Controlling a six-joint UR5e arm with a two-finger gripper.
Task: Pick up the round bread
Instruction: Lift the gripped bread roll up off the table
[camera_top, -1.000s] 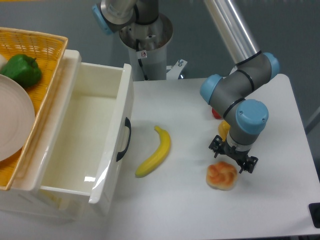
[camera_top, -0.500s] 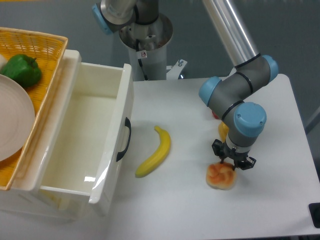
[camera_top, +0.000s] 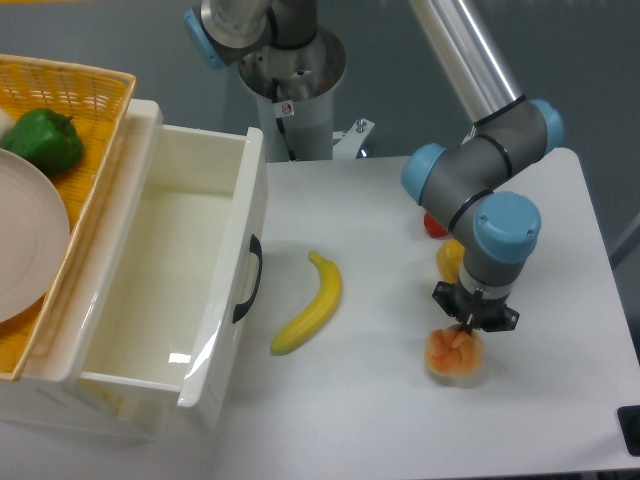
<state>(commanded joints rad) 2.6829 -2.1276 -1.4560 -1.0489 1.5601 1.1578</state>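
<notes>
I have the pincer (camera_top: 468, 332) pressed down over the round bread (camera_top: 454, 354), fingers drawn in against its top so it looks clamped on it, the bun low on the white bench (camera_top: 380, 410), right of the banana (camera_top: 311, 303).
</notes>
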